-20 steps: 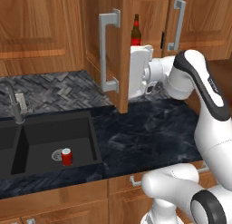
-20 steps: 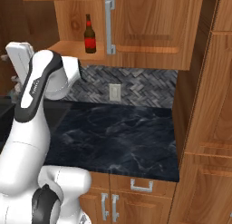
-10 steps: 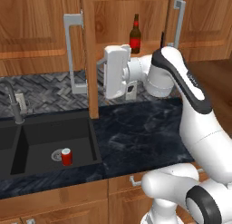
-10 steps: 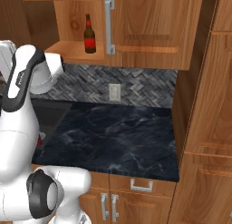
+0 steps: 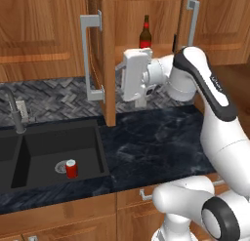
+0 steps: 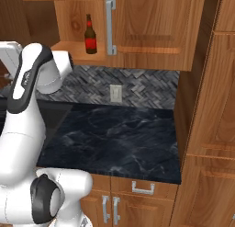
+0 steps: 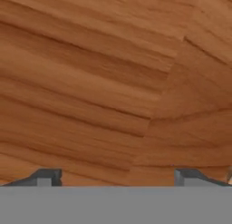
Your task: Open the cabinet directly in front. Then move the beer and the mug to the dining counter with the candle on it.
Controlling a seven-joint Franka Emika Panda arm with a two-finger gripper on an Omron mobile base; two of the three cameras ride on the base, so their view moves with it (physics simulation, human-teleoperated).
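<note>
Swung wider than before, cabinet (image 5: pixel 108 59) door stands edge-on; gripper (image 7: pixel 117 177), jaws apart, faces it; beer (image 5: pixel 145 34) at twelve o'clock.

White rounded arm (image 5: pixel 210 103), dark joint bands

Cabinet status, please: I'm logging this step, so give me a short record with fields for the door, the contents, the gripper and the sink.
cabinet door: left door swung out, edge-on to the left base view
right door: shut
beer: upright on the open shelf
mug: not made out on the shelf
gripper: open, empty, facing the door's wood close up
sink: holds a red can
</note>
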